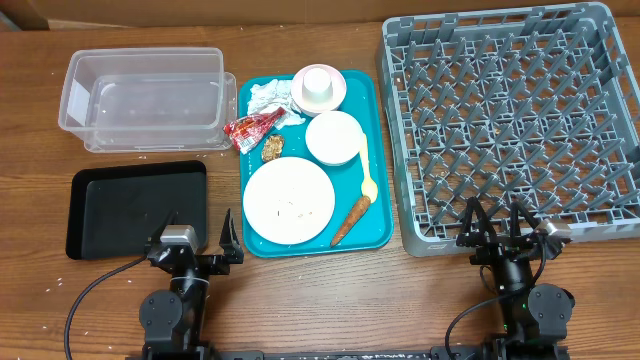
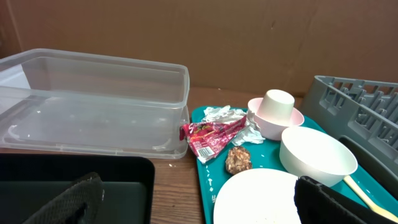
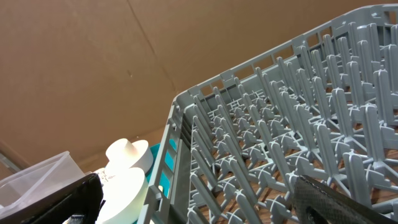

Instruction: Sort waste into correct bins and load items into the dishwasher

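On the teal tray (image 1: 380,130) lie a white plate (image 1: 290,200) with rice grains, a white bowl (image 1: 333,137), a white cup (image 1: 319,82) in a pink dish (image 1: 338,92), a yellow spoon (image 1: 367,170), a carrot (image 1: 350,220), a crumpled napkin (image 1: 270,97), a red wrapper (image 1: 255,126) and a brown lump (image 1: 272,147). The grey rack (image 1: 515,120) is on the right. The clear tub (image 1: 145,95) and black tray (image 1: 135,210) are on the left. My left gripper (image 1: 200,235) is open and empty between black tray and plate (image 2: 261,199). My right gripper (image 1: 497,222) is open and empty at the rack's (image 3: 280,137) near edge.
The left wrist view shows the tub (image 2: 93,106), black tray (image 2: 74,186), wrapper (image 2: 211,135), lump (image 2: 238,159), cup (image 2: 275,106) and bowl (image 2: 314,155). The right wrist view shows the cup (image 3: 127,152) and bowl (image 3: 127,193) left of the rack. Brown cardboard stands behind the table.
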Motion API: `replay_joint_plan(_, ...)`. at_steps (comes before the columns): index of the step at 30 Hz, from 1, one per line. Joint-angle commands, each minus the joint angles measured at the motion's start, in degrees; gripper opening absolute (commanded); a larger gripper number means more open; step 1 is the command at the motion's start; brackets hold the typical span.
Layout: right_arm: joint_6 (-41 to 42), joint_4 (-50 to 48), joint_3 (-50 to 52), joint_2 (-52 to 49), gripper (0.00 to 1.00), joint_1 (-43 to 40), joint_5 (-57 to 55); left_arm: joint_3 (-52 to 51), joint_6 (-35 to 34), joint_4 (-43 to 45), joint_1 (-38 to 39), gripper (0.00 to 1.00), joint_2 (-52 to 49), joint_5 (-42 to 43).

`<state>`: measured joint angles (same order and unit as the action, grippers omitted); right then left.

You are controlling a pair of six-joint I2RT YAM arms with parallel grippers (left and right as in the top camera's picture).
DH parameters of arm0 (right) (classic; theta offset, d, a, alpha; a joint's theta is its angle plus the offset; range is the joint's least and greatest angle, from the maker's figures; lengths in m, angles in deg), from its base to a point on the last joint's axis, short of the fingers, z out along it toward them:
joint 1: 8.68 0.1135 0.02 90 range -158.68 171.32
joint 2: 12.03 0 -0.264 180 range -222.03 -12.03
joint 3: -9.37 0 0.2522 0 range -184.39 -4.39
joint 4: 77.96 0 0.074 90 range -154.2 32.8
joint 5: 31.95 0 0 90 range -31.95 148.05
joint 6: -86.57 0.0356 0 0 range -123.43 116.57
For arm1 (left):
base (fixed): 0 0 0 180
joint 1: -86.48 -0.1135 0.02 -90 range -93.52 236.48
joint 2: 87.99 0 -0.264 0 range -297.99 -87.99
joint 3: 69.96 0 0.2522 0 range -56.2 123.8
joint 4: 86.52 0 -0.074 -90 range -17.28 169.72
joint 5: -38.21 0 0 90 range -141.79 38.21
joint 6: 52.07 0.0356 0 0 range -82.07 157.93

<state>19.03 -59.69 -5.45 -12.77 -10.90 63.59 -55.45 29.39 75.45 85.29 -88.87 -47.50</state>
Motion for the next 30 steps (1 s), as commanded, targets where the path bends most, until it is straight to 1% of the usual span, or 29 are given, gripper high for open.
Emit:
replay_joint_plan(1, 0.1, -0.2, 0.6, 0.6, 1.00, 0.1, -0.3, -0.5, 0.8, 0.2, 0.2, 1.00, 0.6, -0.4)
replay_joint_plan(28, 0.1, -0.2, 0.6, 0.6, 1.00, 0.0, -0.3, -0.5, 0.9, 0.2, 0.2, 1.00, 0.6, -0.4)
replay_joint_plan(30, 0.1, -0.2, 0.6, 0.6, 1.00, 0.0, -0.3, -0.5, -0.8, 0.3, 0.2, 1.00, 0.6, 0.7)
